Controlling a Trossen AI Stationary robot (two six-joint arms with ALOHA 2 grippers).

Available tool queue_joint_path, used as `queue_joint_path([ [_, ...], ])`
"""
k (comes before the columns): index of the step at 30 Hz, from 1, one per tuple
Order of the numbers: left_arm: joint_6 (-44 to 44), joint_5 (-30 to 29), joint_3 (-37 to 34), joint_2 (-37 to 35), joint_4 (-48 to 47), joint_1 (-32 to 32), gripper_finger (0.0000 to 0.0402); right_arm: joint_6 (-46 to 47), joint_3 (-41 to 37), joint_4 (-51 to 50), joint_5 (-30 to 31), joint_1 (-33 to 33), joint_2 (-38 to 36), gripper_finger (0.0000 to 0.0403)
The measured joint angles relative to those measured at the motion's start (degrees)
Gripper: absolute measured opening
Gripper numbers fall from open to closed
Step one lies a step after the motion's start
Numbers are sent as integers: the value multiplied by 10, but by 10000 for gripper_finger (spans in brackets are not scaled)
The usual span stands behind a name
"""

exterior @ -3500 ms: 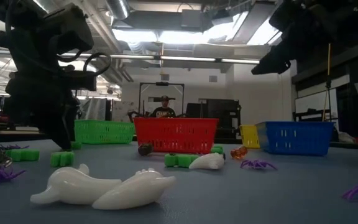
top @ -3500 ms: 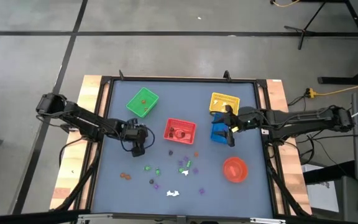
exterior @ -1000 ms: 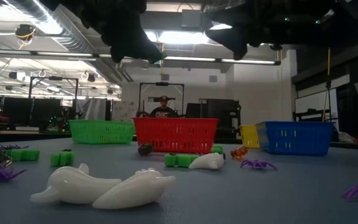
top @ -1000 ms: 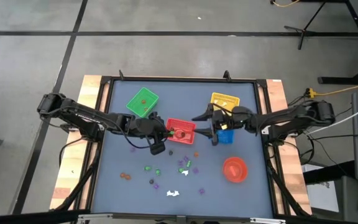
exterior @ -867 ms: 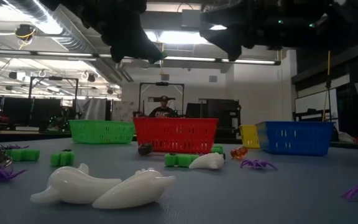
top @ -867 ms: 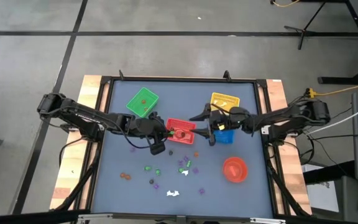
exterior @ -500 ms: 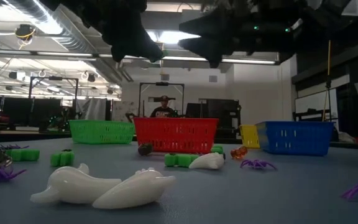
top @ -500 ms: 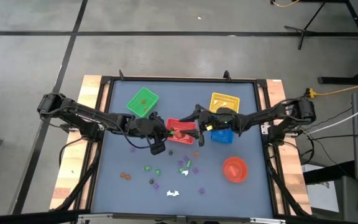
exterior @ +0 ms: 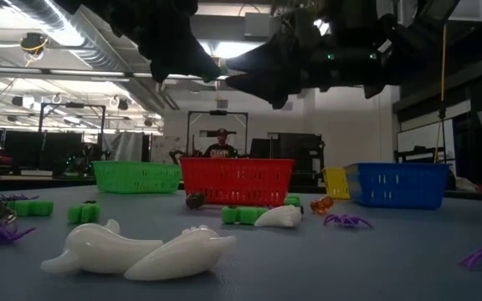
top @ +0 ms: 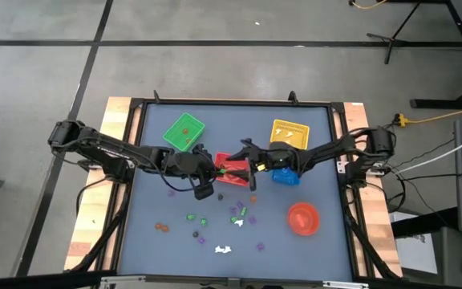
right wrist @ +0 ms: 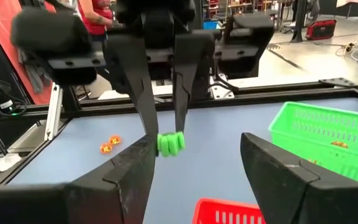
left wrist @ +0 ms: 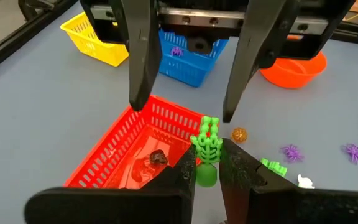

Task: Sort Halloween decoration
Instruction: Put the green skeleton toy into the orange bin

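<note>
A small green Halloween decoration [left wrist: 207, 144] hangs in the air over the red basket [top: 233, 171], with my left gripper [left wrist: 209, 164] shut on it. My right gripper [right wrist: 197, 146] faces it from the table's right, wide open. One of its fingers stands on each side of the green piece [right wrist: 171, 144] without touching it. In the high view the two grippers [top: 215, 170] [top: 247, 167] nearly meet above the basket. More decorations [top: 235, 217] in green, purple, orange and white lie loose on the near part of the table. My left gripper pinches the green piece by its lower end [left wrist: 205, 177] between its two fingertips. The fingers [right wrist: 146, 93] slant down from the table's left. The piece sticks out beyond the tips and is lifted clear, above the red basket's near corner.
A green basket [top: 184, 132] stands far left, a yellow one [top: 289, 131] far right. A blue one [top: 287, 173] sits right of the red basket, and a round red bowl [top: 302, 218] near right. The red basket holds dark pieces [left wrist: 154, 159]. A person [exterior: 219, 147] is in the room behind.
My right gripper has gone toward the table's left, from beside the blue basket to over the red basket, staying wide open, until its fingers stand around the green piece. My left gripper has closed on the piece and carried it up and over to the red basket.
</note>
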Motion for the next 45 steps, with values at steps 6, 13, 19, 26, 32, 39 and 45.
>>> queue_joint_path([
  [6, 0, 0, 0, 0, 2, 0, 34, 3, 0, 1, 0, 0, 10, 237],
  [13, 0, 0, 0, 0, 12, 0, 34, 3, 0, 12, 0, 0, 10, 237],
  [19, 0, 1, 0, 0, 22, 11, 34, 4, 0, 13, 0, 0, 10, 237],
  [26, 1, 3, 0, 2, 24, 23, 34, 4, -1, 13, 1, 0, 10, 236],
  [32, 1, -6, 0, 3, 33, 33, 34, 4, -1, 14, -2, 0, 10, 236],
  [39, 15, -2, 0, 3, 30, 38, 34, 4, -1, 13, -25, 0, 10, 236],
  [45, 15, 5, 0, 3, 30, 31, 34, 4, -1, 14, -19, 0, 10, 236],
])
